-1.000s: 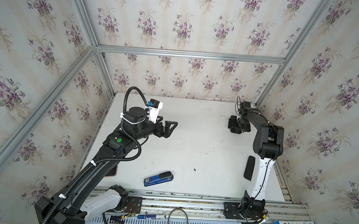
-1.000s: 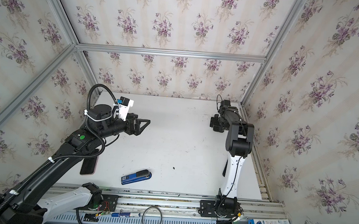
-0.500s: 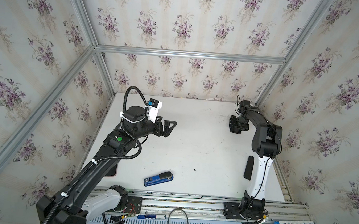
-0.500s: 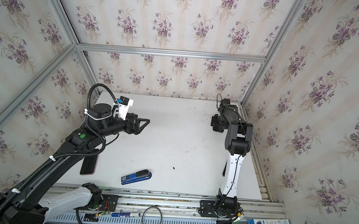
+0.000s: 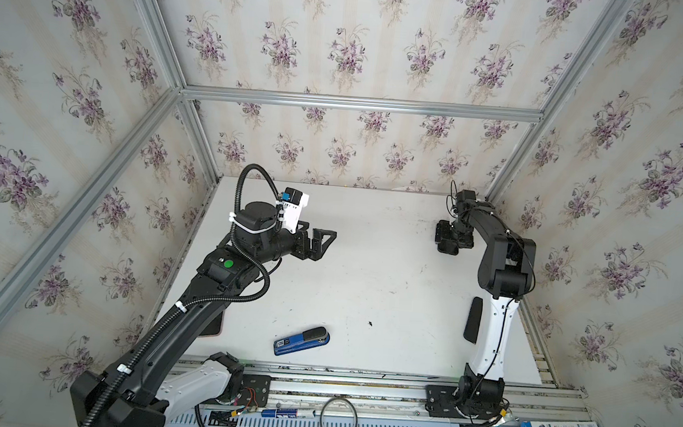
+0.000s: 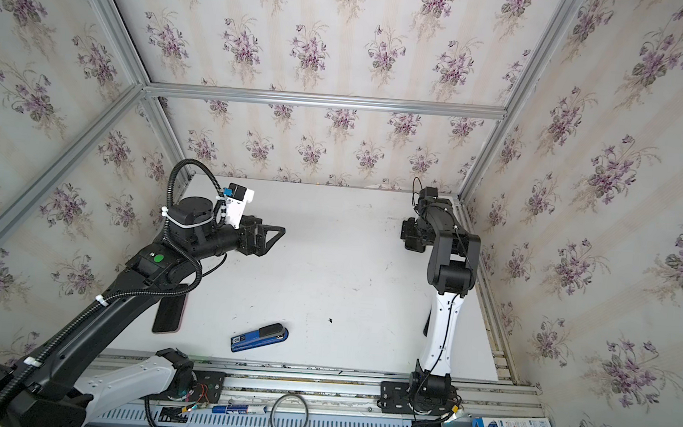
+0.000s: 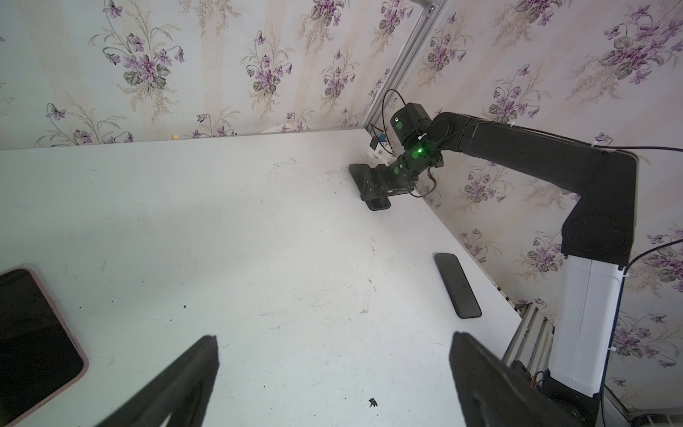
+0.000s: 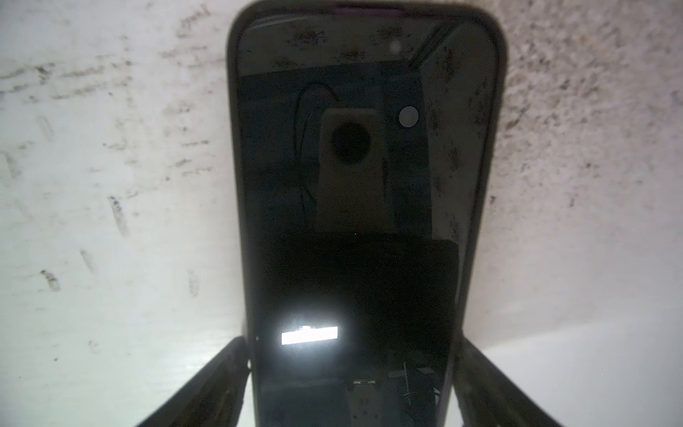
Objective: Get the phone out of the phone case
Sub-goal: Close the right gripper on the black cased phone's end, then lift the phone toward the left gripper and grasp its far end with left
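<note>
A phone in a dark case (image 8: 351, 185) lies screen up on the white table (image 8: 111, 222) near the back right corner. My right gripper (image 8: 351, 340) reaches down over it, one finger pressed against each long side of the case. In both top views the right gripper (image 5: 450, 240) (image 6: 413, 237) hides most of the phone. My left gripper (image 5: 325, 238) (image 6: 275, 234) (image 7: 332, 336) hovers over the left middle of the table. Its jaws are wide open with nothing between them.
A black phone in a pink case (image 6: 169, 313) (image 7: 33, 340) lies under the left arm. A flat black slab (image 5: 472, 326) (image 7: 457, 285) lies beside the right arm. A blue stapler (image 5: 301, 340) sits near the front edge. The right wall stands close behind the right gripper.
The right arm has shifted slightly at the back right corner. The left arm has stayed where it was, jaws still wide.
</note>
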### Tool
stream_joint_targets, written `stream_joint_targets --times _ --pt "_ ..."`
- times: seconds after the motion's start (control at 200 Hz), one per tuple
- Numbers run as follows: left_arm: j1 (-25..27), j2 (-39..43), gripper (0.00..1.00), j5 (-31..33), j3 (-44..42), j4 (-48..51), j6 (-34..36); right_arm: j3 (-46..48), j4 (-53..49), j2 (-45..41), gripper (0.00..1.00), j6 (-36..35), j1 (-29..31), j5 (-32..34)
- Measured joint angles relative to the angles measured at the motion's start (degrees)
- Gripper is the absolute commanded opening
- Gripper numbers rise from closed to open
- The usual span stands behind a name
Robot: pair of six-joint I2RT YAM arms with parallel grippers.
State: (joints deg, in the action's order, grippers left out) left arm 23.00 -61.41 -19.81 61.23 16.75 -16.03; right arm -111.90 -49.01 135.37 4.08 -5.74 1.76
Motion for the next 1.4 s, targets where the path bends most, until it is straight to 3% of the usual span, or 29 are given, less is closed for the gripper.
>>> stream_joint_targets --times 0.46,1.009,1.399 --pt "-0.5 -0.1 1.00 -0.5 0.0 0.0 -0.2 -0.6 0.0 0.5 0.61 0.2 0.0 -0.3" --pt "-0.9 -1.0 1.00 -1.5 0.0 -0.7 -1.1 25.1 13.6 -15.5 0.45 3.8 4.4 -4.9" --pt "-1.0 -5.5 1.00 -4.4 0.0 -1.3 -3.0 42.7 28.3 -31.7 0.45 6.4 17.2 -9.3"
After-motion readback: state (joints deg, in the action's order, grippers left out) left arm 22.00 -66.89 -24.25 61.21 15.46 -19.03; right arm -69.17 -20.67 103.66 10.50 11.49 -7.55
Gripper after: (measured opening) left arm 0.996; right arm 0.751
